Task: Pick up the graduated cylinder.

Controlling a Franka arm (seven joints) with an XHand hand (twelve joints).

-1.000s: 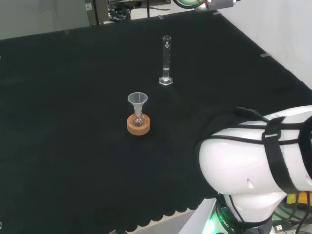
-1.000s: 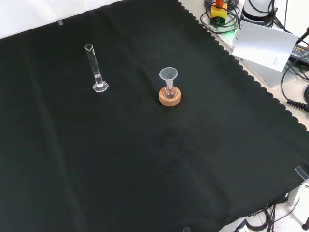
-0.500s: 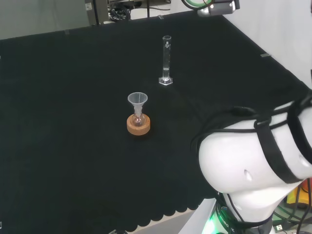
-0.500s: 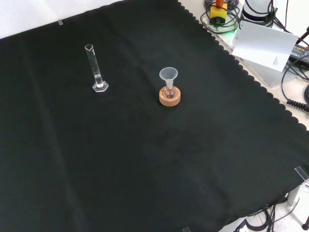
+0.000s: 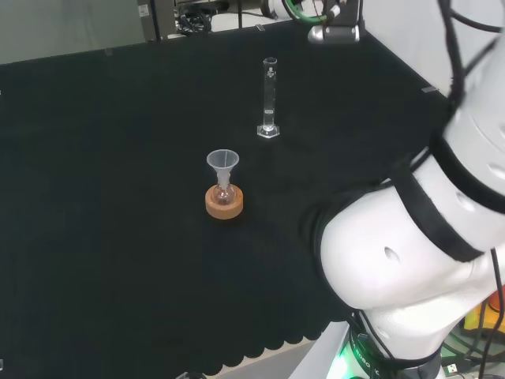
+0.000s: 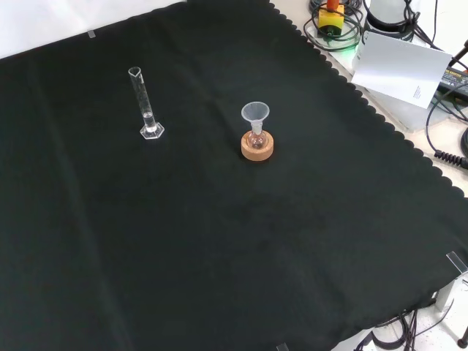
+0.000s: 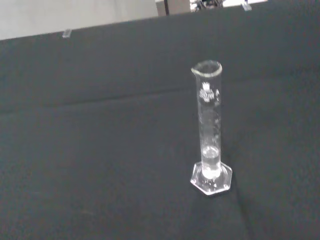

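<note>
The graduated cylinder (image 5: 269,99) is a tall, narrow clear tube on a hexagonal foot. It stands upright and alone on the black cloth, far back in the head view and at the upper left in the front view (image 6: 146,102). The wrist view looks straight at the cylinder (image 7: 210,131) from a short way off, with nothing touching it. At the top of the head view, a grey end part of the arm (image 5: 334,30) with green cable hangs above and to the right of the cylinder.
A small flask with a clear funnel (image 5: 223,170) in its neck sits on a cork ring (image 5: 224,203), nearer than the cylinder in the head view and right of it in the front view (image 6: 257,146). Cables and a white sheet (image 6: 402,66) lie beyond the cloth's scalloped edge.
In the head view the arm's big white links have swung up and right, and its end part at the top has shifted left and lower, toward the cylinder. The glassware has not moved.
</note>
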